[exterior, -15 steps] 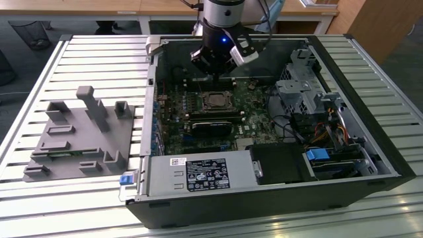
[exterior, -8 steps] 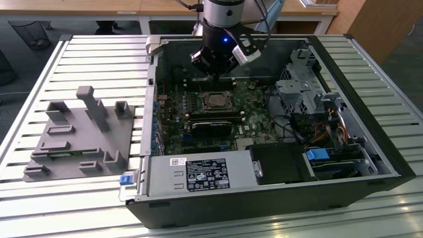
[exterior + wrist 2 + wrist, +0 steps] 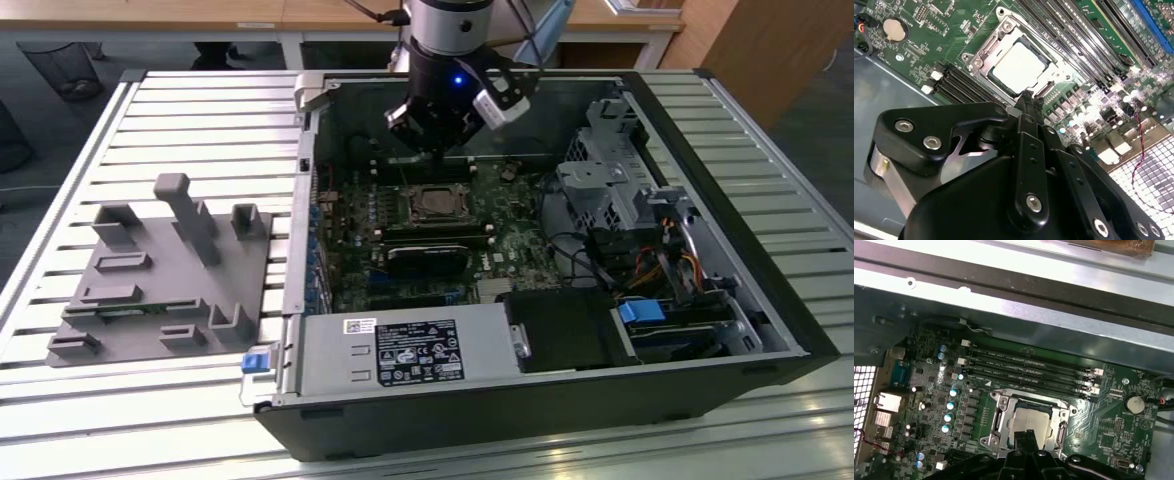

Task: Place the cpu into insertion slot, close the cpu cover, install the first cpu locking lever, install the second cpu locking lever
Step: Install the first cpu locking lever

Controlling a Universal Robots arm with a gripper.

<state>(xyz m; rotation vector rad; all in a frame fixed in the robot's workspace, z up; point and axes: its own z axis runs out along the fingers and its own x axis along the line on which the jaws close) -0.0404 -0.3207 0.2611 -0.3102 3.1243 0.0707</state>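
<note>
cpu (image 3: 1031,421) lies flat in the insertion slot (image 3: 995,399), dull metal top facing up. It is square, so no long axis; its edges run parallel to the slot rim and to the long memory slots (image 3: 1029,371) just beside it. Print on its top can't be read. The cpu cover (image 3: 1000,423) is down around it, silvery frame, cpu showing through the window. Can't tell if the levers are latched.

The gripper (image 3: 1025,436) has its jaws closed together with nothing seen between them. In both wrist views the tip sits over the cover's edge; contact can't be told. In the exterior view the gripper (image 3: 430,150) hangs over the green board, near the slot.

A coin battery (image 3: 1135,403) is on the board, well apart from the slot. The silvery grey power supply box (image 3: 400,352) carries a white-and-black label, text too small to make out. The open computer case (image 3: 787,330) lies on a slatted table (image 3: 200,100). A grey fixture tray (image 3: 160,280) sits at the exterior view's left.
</note>
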